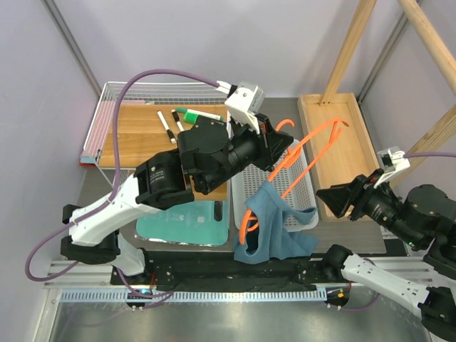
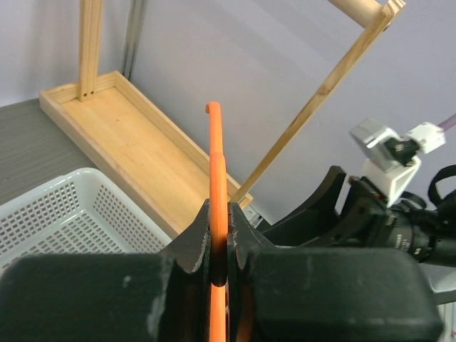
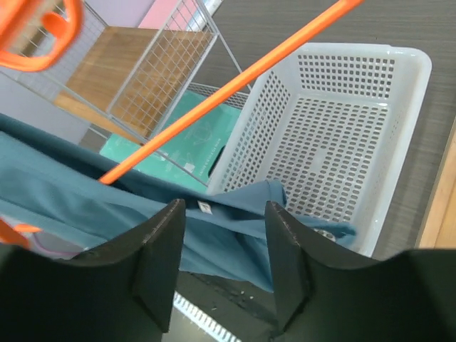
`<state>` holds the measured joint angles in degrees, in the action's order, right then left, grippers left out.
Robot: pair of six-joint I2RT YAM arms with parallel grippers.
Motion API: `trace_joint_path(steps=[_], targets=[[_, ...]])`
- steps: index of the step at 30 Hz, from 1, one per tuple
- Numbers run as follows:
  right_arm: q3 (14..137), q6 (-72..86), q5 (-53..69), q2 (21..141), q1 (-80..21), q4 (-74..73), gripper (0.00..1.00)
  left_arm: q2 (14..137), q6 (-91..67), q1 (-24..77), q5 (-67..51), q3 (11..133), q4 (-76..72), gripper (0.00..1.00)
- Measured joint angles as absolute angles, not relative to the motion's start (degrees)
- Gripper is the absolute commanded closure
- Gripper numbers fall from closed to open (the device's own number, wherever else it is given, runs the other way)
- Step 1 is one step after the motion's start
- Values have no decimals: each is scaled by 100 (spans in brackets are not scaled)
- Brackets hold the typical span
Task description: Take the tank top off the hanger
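My left gripper (image 1: 274, 141) is shut on the orange hanger (image 1: 313, 146) and holds it tilted in the air over the white basket (image 1: 308, 187). In the left wrist view the hanger's bar (image 2: 217, 171) runs up between the jaws of that gripper (image 2: 219, 231). The teal-blue tank top (image 1: 274, 228) hangs from the hanger's lower end, drooping over the basket's near rim. My right gripper (image 1: 335, 198) is open and empty, just right of the tank top. In the right wrist view the tank top (image 3: 214, 235) stretches from the left edge to beyond the open fingertips (image 3: 224, 214), with the hanger (image 3: 235, 78) above.
A mint-green mat (image 1: 182, 221) lies left of the basket. A wooden board (image 1: 139, 132) with markers sits in a wire tray at the back left. A wooden tray (image 1: 342, 142) with an upright frame stands at the right.
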<state>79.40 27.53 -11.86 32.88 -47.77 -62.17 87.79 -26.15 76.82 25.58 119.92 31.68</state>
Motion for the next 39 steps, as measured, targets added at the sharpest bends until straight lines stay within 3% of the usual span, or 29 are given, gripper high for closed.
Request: trace_joint_path(steps=[7,17,30,39], targets=[[8654,2910,-779,3494,-4777,-6080,37,9070,-2609,7636,2556,12300,3216,100],[7684,4005,281,3719,-4777,-4141,37,9443,-2526,7636,2759,12363,3203,100],[7166,4917,27,3793,-4777,-3301,55,9572,-2458,7634,2829,12363,3111,100],[6735,5391,-447,3621,-4777,-3114,62,9574,-2464,7607,2838,12363,3011,100]])
